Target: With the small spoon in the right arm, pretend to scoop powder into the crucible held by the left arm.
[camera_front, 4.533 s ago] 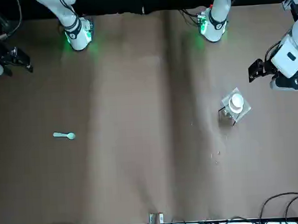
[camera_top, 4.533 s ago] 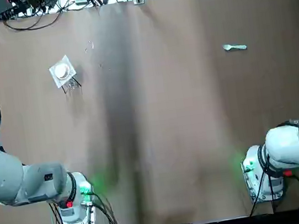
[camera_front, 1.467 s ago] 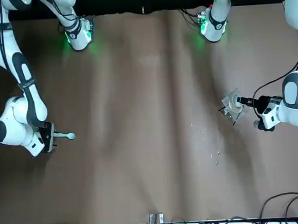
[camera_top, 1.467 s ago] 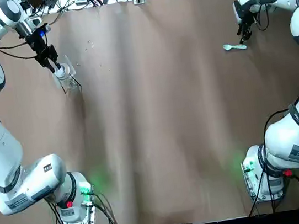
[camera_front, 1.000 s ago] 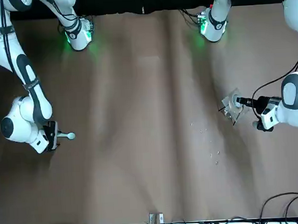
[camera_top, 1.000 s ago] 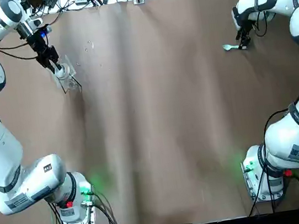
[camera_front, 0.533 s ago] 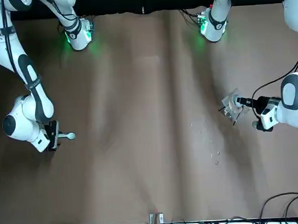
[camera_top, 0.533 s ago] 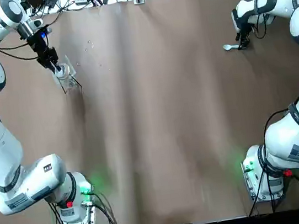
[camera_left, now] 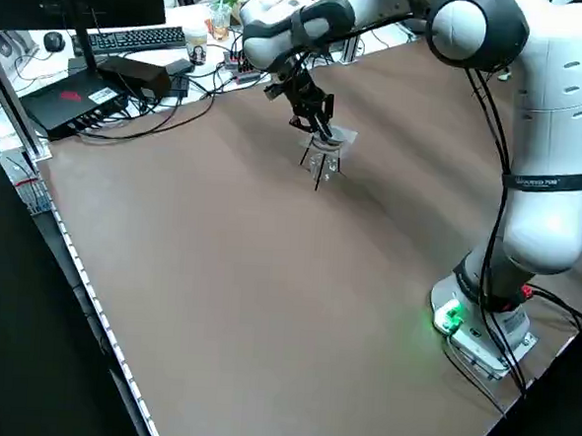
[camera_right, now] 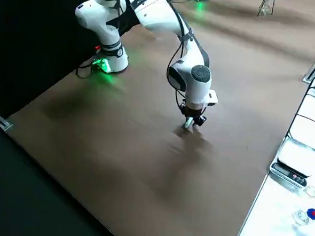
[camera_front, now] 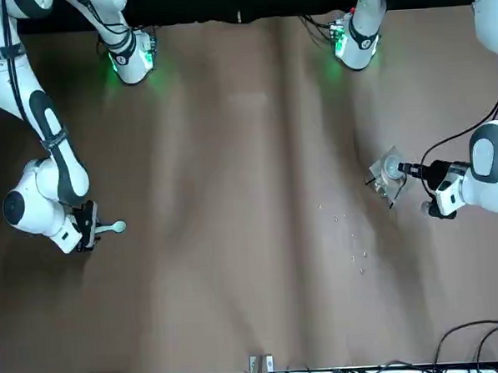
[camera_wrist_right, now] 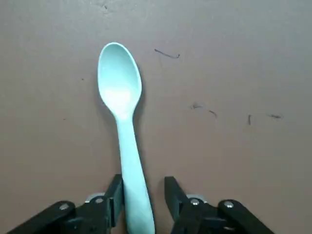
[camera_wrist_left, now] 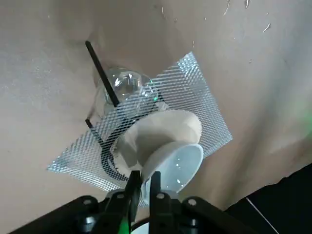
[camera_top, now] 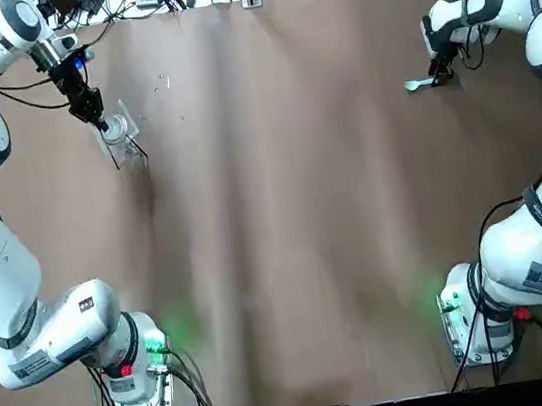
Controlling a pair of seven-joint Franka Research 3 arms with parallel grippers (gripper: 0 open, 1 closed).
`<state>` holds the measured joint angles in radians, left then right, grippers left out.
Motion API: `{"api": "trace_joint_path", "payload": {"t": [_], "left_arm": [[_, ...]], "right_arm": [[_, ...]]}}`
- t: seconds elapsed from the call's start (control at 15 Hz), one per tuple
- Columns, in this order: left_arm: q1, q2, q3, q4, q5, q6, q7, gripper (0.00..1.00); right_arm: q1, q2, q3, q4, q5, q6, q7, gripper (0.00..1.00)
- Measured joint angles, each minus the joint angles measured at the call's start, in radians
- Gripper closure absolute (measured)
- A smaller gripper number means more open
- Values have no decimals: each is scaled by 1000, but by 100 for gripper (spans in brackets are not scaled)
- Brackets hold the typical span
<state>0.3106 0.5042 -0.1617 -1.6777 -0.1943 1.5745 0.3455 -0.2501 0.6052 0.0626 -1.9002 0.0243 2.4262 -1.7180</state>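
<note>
White crucible [camera_wrist_left: 165, 146] clamped in left pincer [camera_wrist_left: 144, 178] — unchanged; right pincer [camera_wrist_right: 143, 187], unclenched, straddles spoon [camera_wrist_right: 121, 105].

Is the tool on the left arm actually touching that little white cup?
Touching. The left wrist view shows the left tool pinching the white cup by its rim, no gap.

- No legible text, brand, number or sign in any view.
- Dark label strip on left arm [camera_left: 538, 144], left side view: too small to read.
- Small marks on right arm [camera_top: 538, 266] near base, top view: illegible.
</note>
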Motion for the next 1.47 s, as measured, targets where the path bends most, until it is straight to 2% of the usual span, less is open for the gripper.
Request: {"api": "trace_joint_path", "payload": {"t": [0.13,0.47,0.6,0.8,1.07,1.33,1.4,1.47], "left_arm": [[0,0,0,0,0,0,0,94],[0,-1,0,10,0,0,-12,95],[0,-7,-5,20,-18,0,-54,95],[-6,-23,-35,27,-102,0,-129,95],[-12,-37,-149,28,-155,2,-262,95],[-38,-41,-262,35,-182,52,-405,95],[-42,-41,-296,35,-182,74,-448,95],[-55,-41,-360,35,-183,124,-531,95]], "right_arm": [[0,0,-1,0,0,0,-1,59],[-1,-3,-5,0,0,-3,-2,74],[-1,-3,-5,0,0,-3,-2,75],[-1,-3,-5,0,0,-4,-2,75],[-1,-4,-5,4,0,-31,-1,75],[20,-19,3,50,0,-272,74,75],[37,-29,6,58,0,-315,119,75],[94,-57,12,64,1,-406,249,75]]}}
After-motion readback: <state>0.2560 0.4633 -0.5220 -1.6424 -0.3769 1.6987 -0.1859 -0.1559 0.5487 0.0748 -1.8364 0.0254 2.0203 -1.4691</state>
